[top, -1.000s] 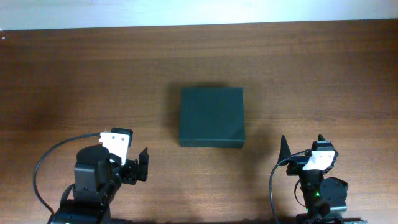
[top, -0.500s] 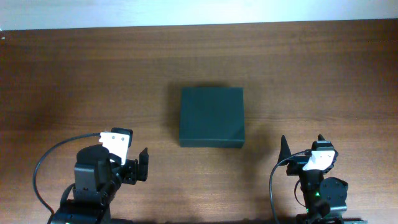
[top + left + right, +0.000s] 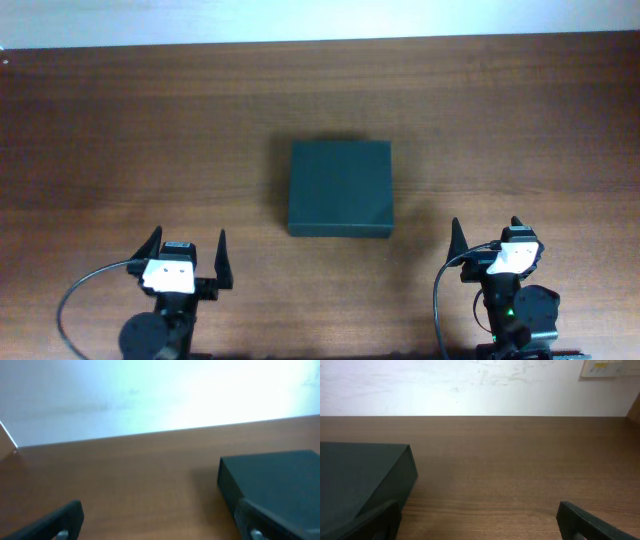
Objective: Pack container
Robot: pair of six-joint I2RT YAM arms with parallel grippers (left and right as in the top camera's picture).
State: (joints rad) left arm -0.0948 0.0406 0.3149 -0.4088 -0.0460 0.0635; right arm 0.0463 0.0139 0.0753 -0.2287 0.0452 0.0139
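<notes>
A dark green box [image 3: 340, 188] sits near the middle of the brown wooden tabletop [image 3: 120, 120], its flat top closed and its edges roughly square to the table's sides. Nothing rests on it or touches it. The left end effector [image 3: 189, 240] is at about 8 o'clock from the box, near the tabletop's front edge, with its two dark fingers spread wide apart and pointing toward 12 o'clock, holding nothing. The right end effector [image 3: 486, 228] is at about 4 o'clock from the box, also near the front edge, fingers likewise parted and empty. Both are well apart from the box. In the left wrist view the box [image 3: 280, 480] shows at the right, partly behind the right-hand finger [image 3: 265, 520], while the other finger [image 3: 55, 522] is low at the left over bare wood. In the right wrist view the box [image 3: 360, 475] fills the lower left, behind the left-hand finger [image 3: 370, 522], and a pale wall [image 3: 470, 385] rises past the tabletop's far edge.
</notes>
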